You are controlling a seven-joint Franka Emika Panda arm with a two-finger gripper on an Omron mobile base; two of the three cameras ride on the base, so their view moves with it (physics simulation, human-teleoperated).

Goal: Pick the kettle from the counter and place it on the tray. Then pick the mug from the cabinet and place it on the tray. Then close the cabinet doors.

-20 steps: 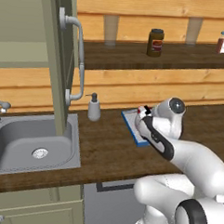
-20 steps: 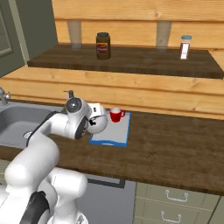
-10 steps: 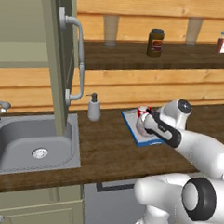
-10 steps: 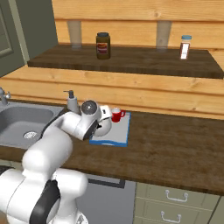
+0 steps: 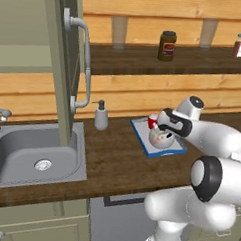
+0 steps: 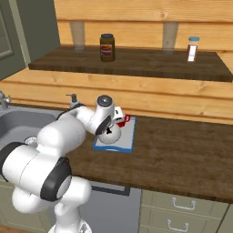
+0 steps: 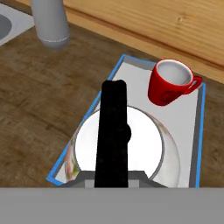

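Observation:
The white kettle (image 5: 161, 138) (image 6: 110, 135) stands on or just over the blue-rimmed tray (image 5: 140, 137) (image 6: 127, 143) on the dark counter (image 5: 115, 162). My gripper (image 5: 162, 126) (image 7: 113, 175) is right above it, shut on its black arched handle (image 7: 113, 127). Whether the kettle's base touches the tray (image 7: 190, 144) I cannot tell. The red mug (image 5: 152, 122) (image 6: 123, 120) (image 7: 168, 87) stands upright on the tray's far end, just beyond the kettle (image 7: 146, 146). One olive-grey cabinet door (image 5: 60, 64) with its curved bar handle (image 5: 88, 55) stands open at the left.
A soap dispenser (image 5: 101, 116) (image 6: 73, 101) (image 7: 50, 26) stands between the tray and the steel sink (image 5: 35, 158). On the wooden shelf behind are a dark jar (image 5: 167, 45) (image 6: 107, 47) and a small shaker (image 5: 239, 44) (image 6: 193, 48).
The arm's elbow has risen on the near side of the tray, turning the hand over it. The gripper stays shut on the kettle's handle over the tray. The mug has not moved.

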